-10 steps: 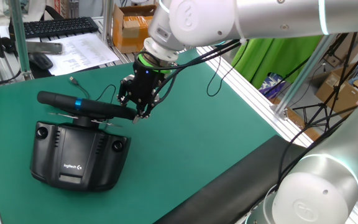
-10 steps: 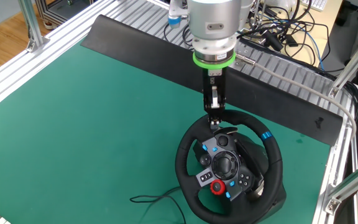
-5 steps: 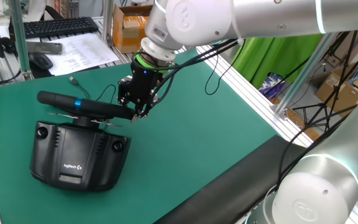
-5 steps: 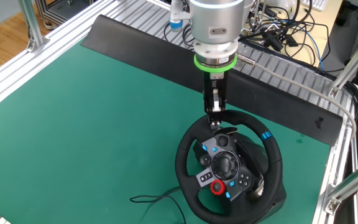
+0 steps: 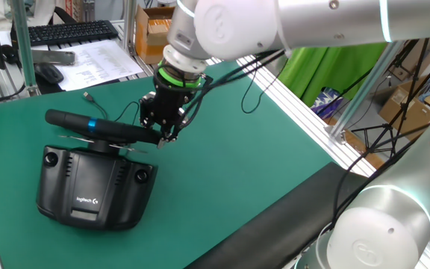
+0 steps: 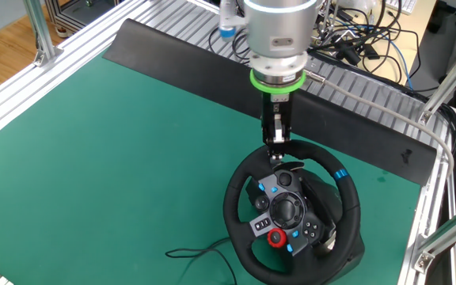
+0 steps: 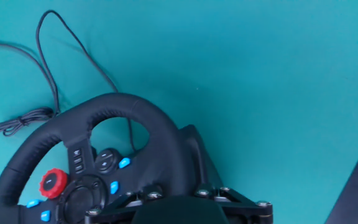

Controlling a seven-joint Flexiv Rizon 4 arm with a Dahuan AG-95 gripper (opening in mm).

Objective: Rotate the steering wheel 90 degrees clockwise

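The steering wheel point(image 6: 239, 192) is a black padded ring with a blue stripe point(image 6: 339, 173) and a hub of blue buttons and a red dial. It lies over its black base point(image 5: 88, 187). In one fixed view its rim point(image 5: 110, 128) shows edge-on as a long bar. My gripper point(image 6: 274, 156) points down at the far side of the rim, its narrow fingers closed on the padding. In one fixed view the gripper point(image 5: 166, 137) sits at the bar's right end. The hand view shows the wheel point(image 7: 135, 109) from above, and my fingertips are hidden there.
A thin black cable point(image 7: 48, 62) loops over the green mat beside the wheel. A keyboard point(image 5: 66, 31), a mouse point(image 5: 48, 72) and papers point(image 5: 103, 56) lie beyond the mat's far edge. Aluminium rails and a black strip point(image 6: 188, 59) border the mat.
The arm's wrist and upper links have shifted slightly to the left in one fixed view. The fingers stay at the same spot on the rim, and the wheel has not visibly turned.
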